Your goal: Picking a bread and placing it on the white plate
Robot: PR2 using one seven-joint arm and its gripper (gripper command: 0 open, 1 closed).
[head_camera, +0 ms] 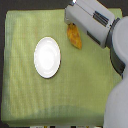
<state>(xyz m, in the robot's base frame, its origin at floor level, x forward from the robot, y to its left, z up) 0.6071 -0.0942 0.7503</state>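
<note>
The bread [75, 37], a golden-orange loaf with brown flecks, lies on the green cloth near its far edge, toward the exterior view's right. Its upper end is covered by my gripper [70, 22], whose grey body comes in from the upper right and sits right over that end. The fingers are hidden under the gripper's housing, so whether they are open or shut does not show. The white plate [47, 57], round and bare, rests on the cloth to the left of the bread and a little nearer, with a clear gap between them.
A green cloth [30, 100] covers almost the whole table. My grey arm and a large grey body part [117, 75] fill the exterior view's right side from top to bottom. Dark floor shows along the cloth's left edge.
</note>
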